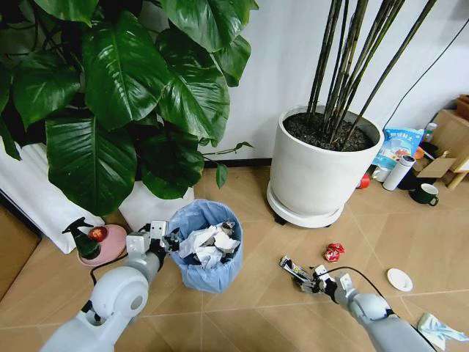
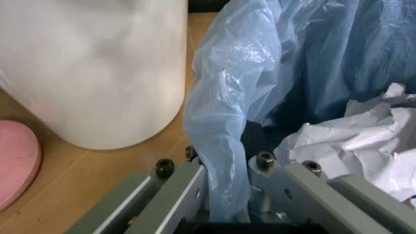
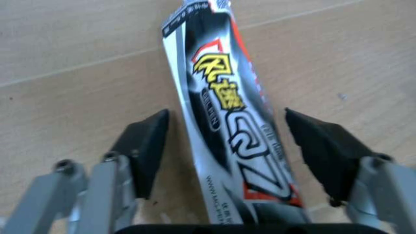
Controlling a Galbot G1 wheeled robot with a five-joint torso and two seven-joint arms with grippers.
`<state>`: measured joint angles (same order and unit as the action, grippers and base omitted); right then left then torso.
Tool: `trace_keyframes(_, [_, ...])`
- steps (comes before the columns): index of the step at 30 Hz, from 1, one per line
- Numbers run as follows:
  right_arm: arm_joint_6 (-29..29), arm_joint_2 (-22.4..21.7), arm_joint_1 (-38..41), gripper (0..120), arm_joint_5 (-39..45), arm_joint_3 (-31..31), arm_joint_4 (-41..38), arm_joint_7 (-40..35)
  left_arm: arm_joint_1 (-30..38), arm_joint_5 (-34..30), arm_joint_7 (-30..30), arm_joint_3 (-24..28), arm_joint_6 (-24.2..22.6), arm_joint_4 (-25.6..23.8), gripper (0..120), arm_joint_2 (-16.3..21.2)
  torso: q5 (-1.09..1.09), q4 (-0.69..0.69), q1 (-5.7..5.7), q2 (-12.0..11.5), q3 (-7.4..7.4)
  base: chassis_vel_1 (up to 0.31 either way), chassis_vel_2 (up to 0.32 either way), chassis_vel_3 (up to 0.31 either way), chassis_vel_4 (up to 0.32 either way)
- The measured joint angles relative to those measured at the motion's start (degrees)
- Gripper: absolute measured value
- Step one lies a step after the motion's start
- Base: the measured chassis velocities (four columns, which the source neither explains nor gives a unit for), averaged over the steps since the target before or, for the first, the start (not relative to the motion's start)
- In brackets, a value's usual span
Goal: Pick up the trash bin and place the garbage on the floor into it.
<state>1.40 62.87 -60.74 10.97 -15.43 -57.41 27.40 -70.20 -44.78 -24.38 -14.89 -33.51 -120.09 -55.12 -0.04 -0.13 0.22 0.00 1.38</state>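
We see the left pincer (image 2: 227, 204) clamped on the bag-lined rim of the trash bin (image 1: 207, 249), which stands on the floor (image 1: 256, 308) just beside a white planter (image 2: 97, 73) and holds crumpled paper (image 1: 209, 246). The right pincer (image 3: 224, 146) has its fingers apart on either side of a dark gel pen packet lying on the tiles. A red scrap (image 1: 333, 252), a white disc (image 1: 399, 279) and a teal tissue (image 1: 440, 330) lie farther right.

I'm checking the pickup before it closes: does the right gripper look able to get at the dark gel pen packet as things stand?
Probably yes. The right gripper is open with the dark gel pen packet lying lengthwise between its fingers on the floor, and nothing blocks either side. The left gripper is busy, shut on the trash bin rim.
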Motion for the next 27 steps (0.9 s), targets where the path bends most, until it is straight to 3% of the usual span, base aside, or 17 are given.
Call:
trace_keyframes(6, [0.62, 1.23, 0.51, 49, -0.19, -0.3, 1.49, -0.06, 0.5, -0.01, 0.13, 0.07, 0.03, 0.29, 0, 0.2, 0.01, 0.0, 0.0, 0.0, 0.0, 0.0, 0.0, 0.0, 0.0])
trace_keyframes(14, [1.04, 2.14, 1.21, 16, -0.52, -0.57, 2.67, -0.46, 0.76, -0.14, 0.15, 0.15, 0.19, 0.47, 0, 0.19, -0.01, -0.01, 0.0, 0.0, 0.0, 0.0, 0.0, 0.0, 0.0])
trace_keyframes(20, [0.96, 2.2, 0.91, 1, -0.07, -1.16, 1.35, -1.38, 0.86, -0.31, 0.12, 0.13, 0.21, 0.41, 0, 0.37, 0.02, 0.0, 0.0, 0.0, 0.0, 0.0, 0.0, 0.0, 0.0])
trace_keyframes(24, [0.78, 1.76, -0.1, 0, 0.76, -2.36, -1.77, -2.5, 0.67, -0.32, 0.07, 0.12, 0.21, 0.3, 0, 0.36, 0.02, 0.0, 0.0, 0.0, 0.0, 0.0, 0.0, 0.0, 0.0])
trace_keyframes(27, [-0.51, 0.43, -1.81, 0, 2.71, -4.38, -8.43, -3.72, 0.4, -0.28, -0.02, 0.33, 0.19, 0.25, 0, 0.27, -0.01, 0.0, 0.0, 0.0, 0.0, 0.0, 0.0, 0.0, 0.0])
